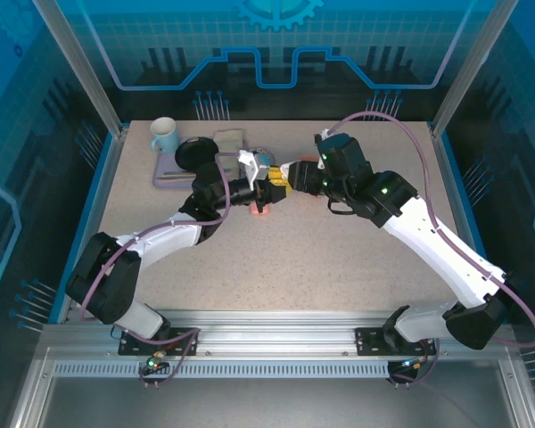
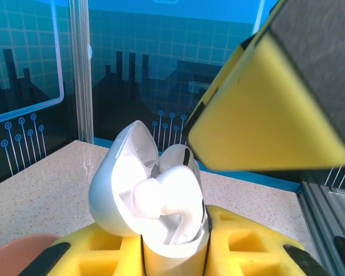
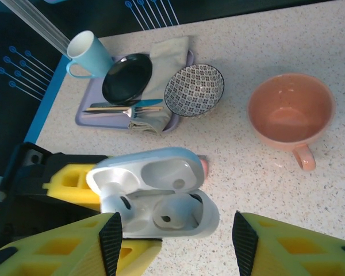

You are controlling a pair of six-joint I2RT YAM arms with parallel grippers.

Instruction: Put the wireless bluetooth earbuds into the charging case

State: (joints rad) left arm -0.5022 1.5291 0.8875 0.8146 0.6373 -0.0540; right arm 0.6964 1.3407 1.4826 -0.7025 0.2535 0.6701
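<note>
Left gripper (image 1: pixel 269 189) is clamped on the case (image 3: pixel 161 172), holding it off the table with the lid swung back, away from the right gripper (image 3: pixel 175 230). Right gripper hangs just above the case's open side, jaws about half apart and holding nothing. We see two white earbuds (image 3: pixel 168 217) in the case's wells. The one at the left-gripper end (image 3: pixel 119 202) looks to stand a little proud, though we cannot tell whether it is fully seated. From the left wrist, a white bud bulges at the middle of the case. The relation that matters is that the case's long axis runs along the line between the right fingers, so both wells lie side by side directly below that hand. We judge the right arm to be the free and nearer one for a press or nudge straight down into the case. A pink thing (image 3: pixel 204 167) lies on the table below the case; we cannot tell what it is.
</note>
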